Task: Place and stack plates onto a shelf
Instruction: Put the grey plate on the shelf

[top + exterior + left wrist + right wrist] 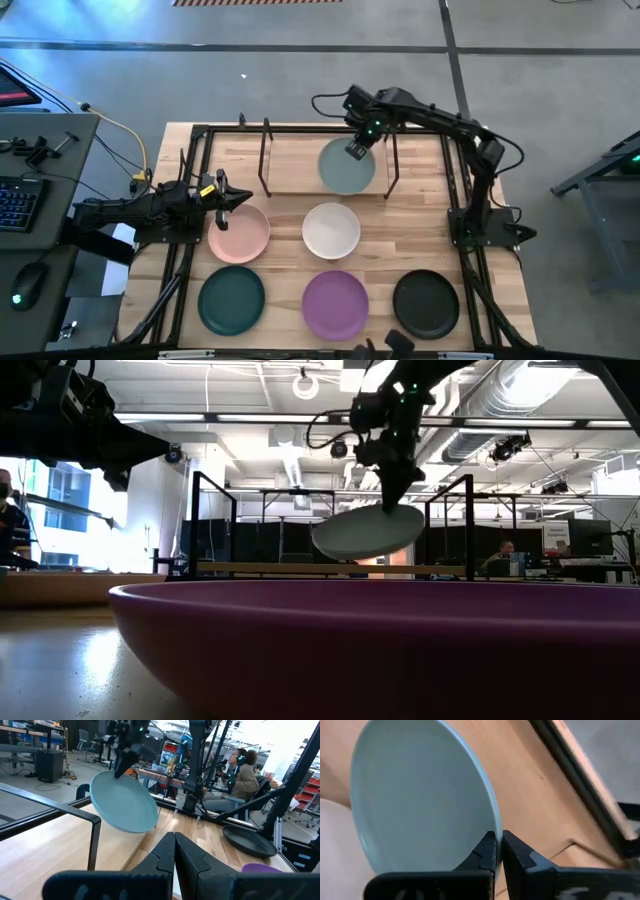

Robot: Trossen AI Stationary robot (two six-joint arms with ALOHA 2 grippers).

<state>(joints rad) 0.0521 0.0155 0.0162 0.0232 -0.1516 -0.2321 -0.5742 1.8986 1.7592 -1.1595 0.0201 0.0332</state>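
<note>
The wooden tabletop (285, 215) fills the middle of the high view, and the shelf (300, 160) stands along its upper edge, a light board inside a thin black rod frame. Below the shelf lie five plates in two rows: the pink plate (239, 233) at centre left, the white plate (331, 230) beside it at centre, then the dark teal plate (231, 300), the purple plate (335, 303) and the black plate (426, 303) along the bottom. The pale blue-grey plate (346, 166) hangs tilted over the right half of the shelf; my right gripper (356, 149) is pinched on its rim. My left gripper (237, 198) waits at the left, just above the pink plate, fingers pressed together on nothing.
</note>
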